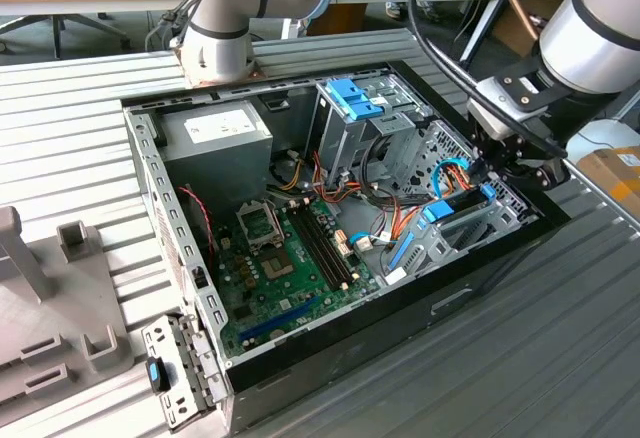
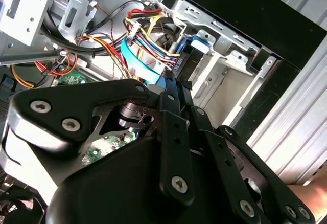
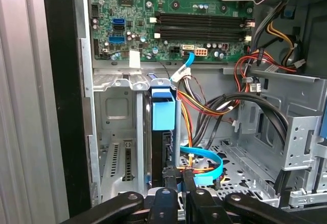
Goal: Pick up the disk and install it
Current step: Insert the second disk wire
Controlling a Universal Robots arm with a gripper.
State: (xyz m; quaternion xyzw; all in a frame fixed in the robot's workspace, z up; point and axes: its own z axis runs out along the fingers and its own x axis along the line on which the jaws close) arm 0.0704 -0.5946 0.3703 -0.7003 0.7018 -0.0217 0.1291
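The install step is judged to be in hand: the disk point(image 3: 164, 132) is held edge-up between the narrowed fingers of the gripper point(image 3: 173, 175), part-way into the drive bay point(image 3: 120, 127) of the computer case point(image 1: 150, 188). Straight seating along the bay is called for next. The arm point(image 1: 590, 28) is reached down over the case's corner, wrist angled inward.

No text, number or sign can be read on any surface in these views. The white label point(image 1: 222, 130) on the grey power supply point(image 1: 215, 138) in the exterior view carries print too small to make out. In the first wrist view, the markings on the green circuit board point(image 3: 168, 19) and the white tag point(image 3: 180, 73) on the cable bundle are likewise not legible.
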